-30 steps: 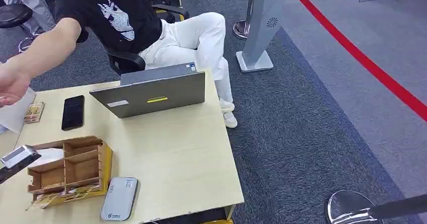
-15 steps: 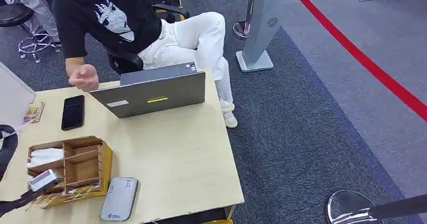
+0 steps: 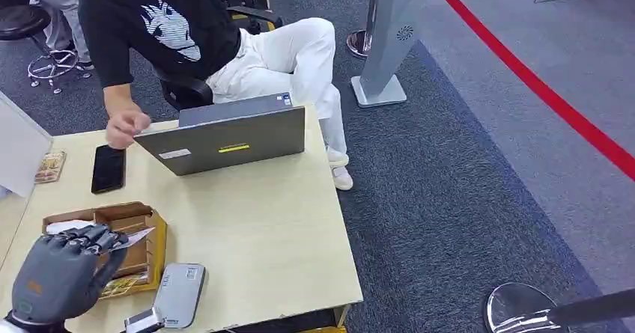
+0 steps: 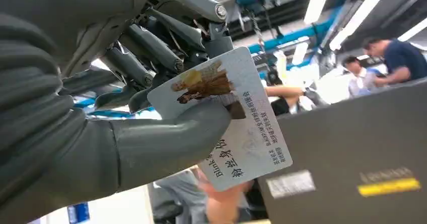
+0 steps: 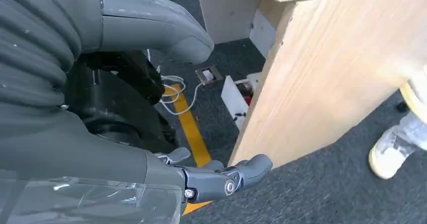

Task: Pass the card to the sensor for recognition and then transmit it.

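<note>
My left hand (image 3: 61, 272) hovers over the table's front left corner, above the wooden organiser box (image 3: 150, 247). It pinches a white card (image 3: 136, 236) between thumb and fingers. The left wrist view gives the card (image 4: 241, 133) close up, with a small picture and printed text, facing the back of the laptop (image 4: 352, 158). A flat grey sensor device (image 3: 178, 295) lies on the table just right of the box, near the front edge. My right hand (image 5: 151, 108) hangs beside the desk's wooden side panel (image 5: 322, 78), fingers apart and holding nothing.
An open grey laptop (image 3: 228, 135) stands at the table's far side, a black phone (image 3: 108, 167) left of it. A seated person in a black shirt rests a hand (image 3: 126, 127) by the laptop's corner. A white panel (image 3: 19, 150) is at far left.
My left hand has come up into the head view over the box with the card in it. The person's arm drew back from the far left to the laptop.
</note>
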Controlling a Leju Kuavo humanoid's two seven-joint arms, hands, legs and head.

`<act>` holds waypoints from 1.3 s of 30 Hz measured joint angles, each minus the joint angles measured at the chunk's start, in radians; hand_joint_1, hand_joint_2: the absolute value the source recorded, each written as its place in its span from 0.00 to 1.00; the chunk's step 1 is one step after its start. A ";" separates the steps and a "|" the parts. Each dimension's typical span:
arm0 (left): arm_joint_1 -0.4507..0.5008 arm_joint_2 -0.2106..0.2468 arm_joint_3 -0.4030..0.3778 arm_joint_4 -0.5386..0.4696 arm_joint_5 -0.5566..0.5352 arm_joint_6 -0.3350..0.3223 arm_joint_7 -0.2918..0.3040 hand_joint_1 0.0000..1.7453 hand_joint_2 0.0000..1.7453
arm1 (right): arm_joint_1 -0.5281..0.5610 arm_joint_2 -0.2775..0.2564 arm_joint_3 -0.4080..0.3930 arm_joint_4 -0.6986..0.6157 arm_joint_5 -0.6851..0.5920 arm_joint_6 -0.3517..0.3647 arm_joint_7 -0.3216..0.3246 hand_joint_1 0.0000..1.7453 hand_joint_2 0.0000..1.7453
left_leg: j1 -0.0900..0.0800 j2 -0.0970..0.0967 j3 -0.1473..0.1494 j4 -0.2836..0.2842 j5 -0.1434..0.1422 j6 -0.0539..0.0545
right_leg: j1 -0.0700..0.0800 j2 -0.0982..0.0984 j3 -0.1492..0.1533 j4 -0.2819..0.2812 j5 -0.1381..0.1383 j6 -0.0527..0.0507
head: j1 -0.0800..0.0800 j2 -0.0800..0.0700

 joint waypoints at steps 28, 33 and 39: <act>0.006 0.067 -0.187 0.204 0.024 -0.055 0.102 1.00 1.00 | -0.130 0.000 -0.077 0.193 0.098 0.067 -0.066 0.00 1.00 | 0.000 0.000 -0.001 0.000 0.000 0.000 | 0.000 -0.001 0.000 0.000 0.000 0.000 | 0.000 0.000; 0.006 0.085 -0.212 0.232 0.027 -0.064 0.115 1.00 1.00 | -0.144 0.000 -0.087 0.213 0.115 0.076 -0.071 0.00 1.00 | 0.000 0.000 -0.001 0.000 0.000 0.000 | 0.000 -0.001 0.000 0.000 0.000 0.000 | 0.000 0.000; 0.005 0.100 -0.240 0.248 0.028 -0.080 0.122 1.00 1.00 | -0.157 0.000 -0.097 0.233 0.130 0.084 -0.074 0.00 1.00 | 0.000 0.000 -0.001 0.000 0.000 0.000 | 0.000 -0.001 0.000 0.000 0.000 0.000 | 0.000 0.000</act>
